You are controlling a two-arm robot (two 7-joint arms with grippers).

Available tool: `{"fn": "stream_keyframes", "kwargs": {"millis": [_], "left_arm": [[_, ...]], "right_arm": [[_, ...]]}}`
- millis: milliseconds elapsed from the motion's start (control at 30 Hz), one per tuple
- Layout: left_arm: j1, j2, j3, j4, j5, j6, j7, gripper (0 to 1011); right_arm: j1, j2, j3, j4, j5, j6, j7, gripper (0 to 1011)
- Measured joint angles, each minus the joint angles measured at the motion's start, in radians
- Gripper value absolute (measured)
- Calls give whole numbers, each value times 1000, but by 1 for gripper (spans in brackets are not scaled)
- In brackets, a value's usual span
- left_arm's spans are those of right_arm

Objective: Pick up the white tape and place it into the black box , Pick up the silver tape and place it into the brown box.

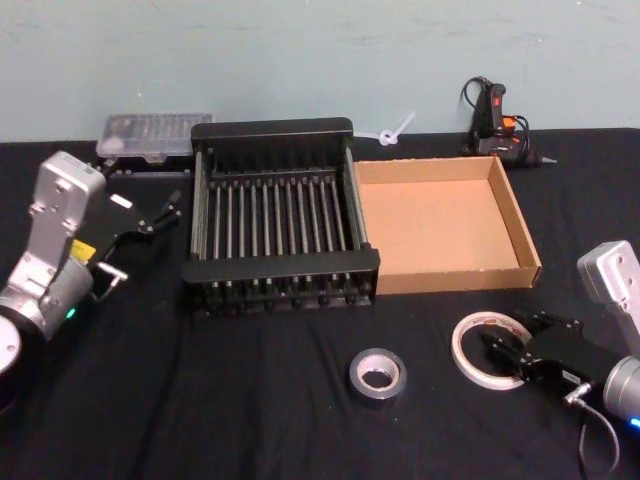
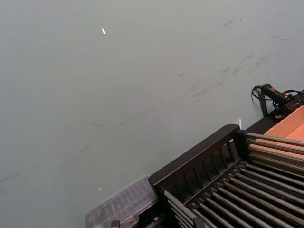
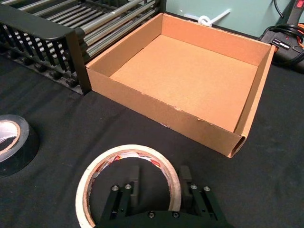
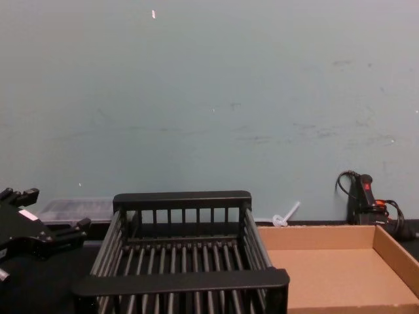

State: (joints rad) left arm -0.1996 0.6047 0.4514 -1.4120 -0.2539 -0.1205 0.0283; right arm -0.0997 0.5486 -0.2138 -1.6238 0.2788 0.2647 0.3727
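The white tape (image 1: 470, 341) (image 3: 95, 168) lies flat on the black cloth at the front right, red marks on its inner core. My right gripper (image 1: 503, 357) (image 3: 159, 183) is open and low over it, one finger inside the ring and one outside its rim. To its left the silver tape (image 1: 378, 373) (image 3: 14, 142) also lies flat on the cloth. Behind them stand the black box (image 1: 280, 275) (image 3: 45, 26) (image 4: 183, 280) (image 2: 190, 168) and, touching its right side, the brown box (image 1: 440, 225) (image 3: 190, 71) (image 4: 327, 268) (image 2: 289, 128). My left gripper (image 1: 165, 212) (image 4: 49, 212) hangs open, left of the black box.
A clear plastic case (image 1: 155, 135) (image 2: 123, 204) sits behind the black box's left corner. A glue gun (image 1: 492, 120) (image 3: 285, 38) (image 4: 363, 199) with cable lies behind the brown box, next to a white zip tie (image 1: 395, 132). A wall closes off the back.
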Motion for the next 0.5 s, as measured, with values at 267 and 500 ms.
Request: {"fn": "stream_keyframes", "kwargs": {"millis": [267,500], "left_arm": [[0,0,0,0,0,0,0,1001],[0,0,0,0,0,0,0,1001]], "right_arm": [[0,0,0,0,0,0,0,300],[0,0,0,0,0,0,0,97]]}}
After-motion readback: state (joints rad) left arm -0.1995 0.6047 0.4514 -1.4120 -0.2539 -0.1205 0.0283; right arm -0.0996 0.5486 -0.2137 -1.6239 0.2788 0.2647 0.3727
